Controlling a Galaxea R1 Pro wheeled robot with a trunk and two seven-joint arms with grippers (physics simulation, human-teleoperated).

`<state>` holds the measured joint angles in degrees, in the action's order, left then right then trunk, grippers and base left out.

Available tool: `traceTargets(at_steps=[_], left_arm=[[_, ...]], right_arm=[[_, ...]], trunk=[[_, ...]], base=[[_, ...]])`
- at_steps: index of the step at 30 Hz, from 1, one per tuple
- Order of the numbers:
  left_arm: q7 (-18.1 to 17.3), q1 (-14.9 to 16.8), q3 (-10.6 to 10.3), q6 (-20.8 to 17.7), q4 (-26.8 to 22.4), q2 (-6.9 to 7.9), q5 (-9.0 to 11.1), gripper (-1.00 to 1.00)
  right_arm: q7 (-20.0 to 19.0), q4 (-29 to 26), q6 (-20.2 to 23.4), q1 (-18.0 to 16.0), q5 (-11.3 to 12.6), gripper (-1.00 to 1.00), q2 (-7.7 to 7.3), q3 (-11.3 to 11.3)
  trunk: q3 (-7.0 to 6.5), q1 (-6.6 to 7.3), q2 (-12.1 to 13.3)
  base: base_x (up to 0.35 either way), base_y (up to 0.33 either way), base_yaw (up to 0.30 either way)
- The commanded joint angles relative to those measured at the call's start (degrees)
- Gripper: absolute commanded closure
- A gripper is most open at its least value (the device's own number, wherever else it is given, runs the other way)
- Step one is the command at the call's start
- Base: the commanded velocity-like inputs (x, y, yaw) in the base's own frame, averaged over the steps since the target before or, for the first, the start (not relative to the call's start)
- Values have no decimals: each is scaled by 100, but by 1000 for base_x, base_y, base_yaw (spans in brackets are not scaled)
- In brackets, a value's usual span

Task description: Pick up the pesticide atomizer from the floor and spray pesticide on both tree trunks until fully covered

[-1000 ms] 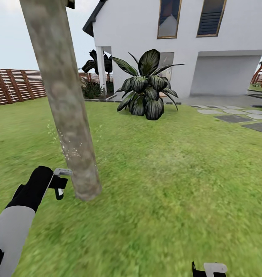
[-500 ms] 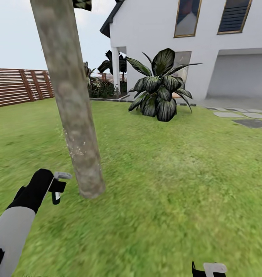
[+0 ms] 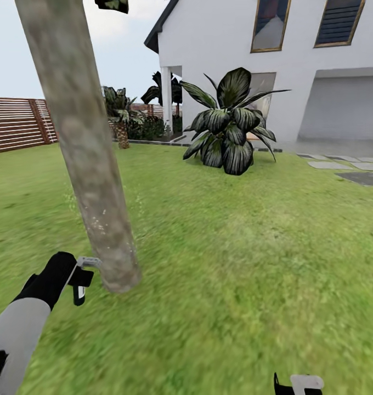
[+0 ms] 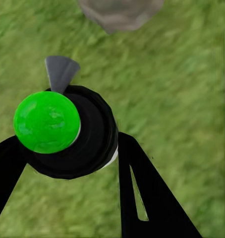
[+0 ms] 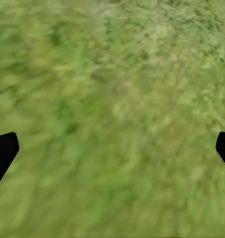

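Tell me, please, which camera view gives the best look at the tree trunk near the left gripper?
The head view: the tree trunk rises as a long, mottled grey-tan column from the grass, just beside the left gripper. The left wrist view catches just its base at the frame edge, beyond the held atomizer. The right wrist view looks at grass.

Your left gripper (image 3: 81,277) sits just left of the tree trunk (image 3: 85,153) base; the leafy bush (image 3: 227,129) and house (image 3: 296,60) stand behind, the fence (image 3: 16,123) far left.

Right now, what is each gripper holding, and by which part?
The left gripper clamps the pesticide atomizer around its black body, below the green top. The right gripper is open, over grass.
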<state>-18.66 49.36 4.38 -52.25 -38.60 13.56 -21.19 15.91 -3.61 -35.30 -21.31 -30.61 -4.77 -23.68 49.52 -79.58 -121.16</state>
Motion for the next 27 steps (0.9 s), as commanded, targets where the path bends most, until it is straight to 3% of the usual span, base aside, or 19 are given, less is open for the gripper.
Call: traceTargets(at_steps=[1, 7, 14, 27], left_arm=[[-22, 3, 48, -1, 8, 3, -70, 100], [428, 3, 90, 24, 15, 16, -42, 100], [450, 3, 128, 30, -6, 2, -34, 100], [453, 3, 135, 30, -68, -12, -26, 100]], right_arm=[[36, 9, -12, -5, -60, -100, 1, -26], [44, 9, -12, -5, -59, -100, 8, -28], [44, 9, -12, -5, -59, -100, 11, -28], [44, 9, -12, -5, -59, -100, 11, -24]], trunk=[[6, -2, -2], [6, -2, -2], [6, -2, -2], [6, -2, -2]], base=[[240, -188, 0], [233, -182, 37], [30, -89, 249], [12, -268, 46]])
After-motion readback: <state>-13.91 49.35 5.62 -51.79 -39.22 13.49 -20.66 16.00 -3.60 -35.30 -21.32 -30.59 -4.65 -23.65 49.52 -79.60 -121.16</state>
